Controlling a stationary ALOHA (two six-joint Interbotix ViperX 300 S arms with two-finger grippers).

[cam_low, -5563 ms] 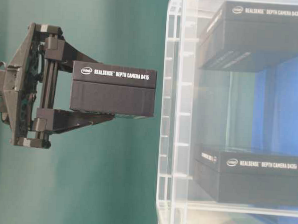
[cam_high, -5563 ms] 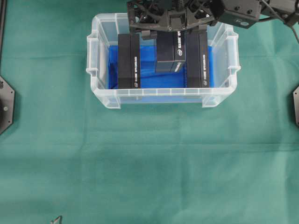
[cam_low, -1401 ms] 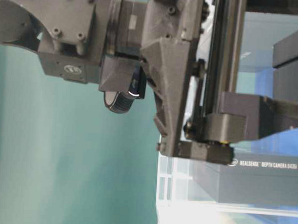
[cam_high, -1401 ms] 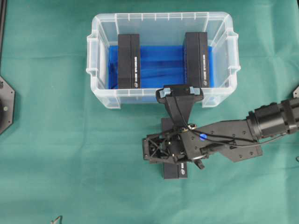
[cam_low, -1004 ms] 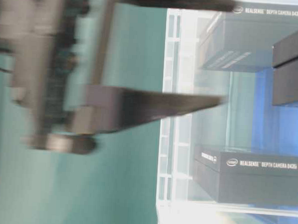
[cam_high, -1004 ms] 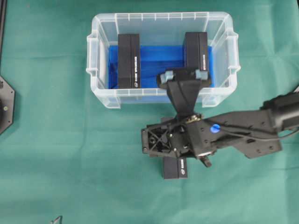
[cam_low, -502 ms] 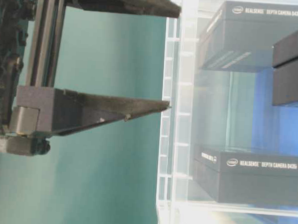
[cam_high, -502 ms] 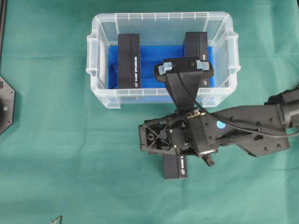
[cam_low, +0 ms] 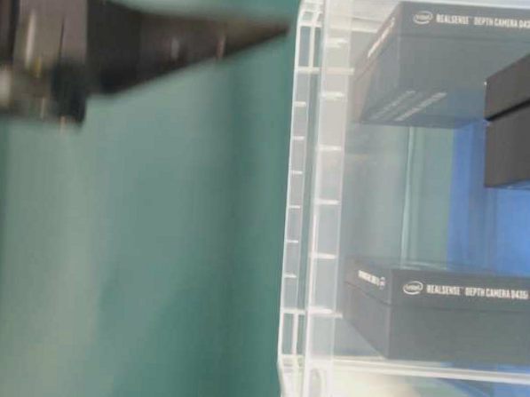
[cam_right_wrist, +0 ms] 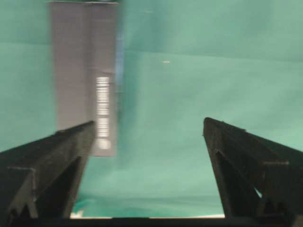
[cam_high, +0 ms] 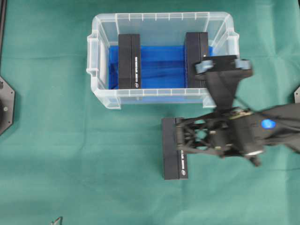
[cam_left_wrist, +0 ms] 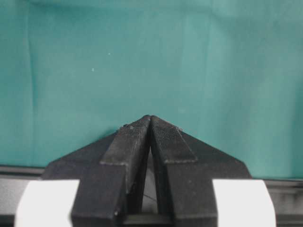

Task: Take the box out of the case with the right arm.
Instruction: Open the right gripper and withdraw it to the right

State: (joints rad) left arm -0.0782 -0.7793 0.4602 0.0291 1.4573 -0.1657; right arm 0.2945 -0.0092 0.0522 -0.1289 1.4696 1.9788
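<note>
- One box stands on edge on the green cloth, on the near side of the case and fully clear of its wall. By my read, the take-out is done for this one.
- Its long axis runs near to far, with the white label strip toward its near end.
- The right arm reaches in from the right edge, and the right gripper hangs spread wide with nothing between the fingers.
- The right wrist view confirms it: two dark fingers stand far apart over bare cloth, and the box sits off to the left of the gap, blurred.
- So the box lies left of the gripper, beside its frame; I cannot tell whether they touch.
- Two more boxes stand on edge inside the case on the blue sheet, one at the left and one at the right, long axes also near to far.
- The right-hand box sits closest to the right arm, so it looks the easier next reach if another is wanted.
- The left gripper is pinched together, tips meeting, over bare cloth and far from the action.
</note>
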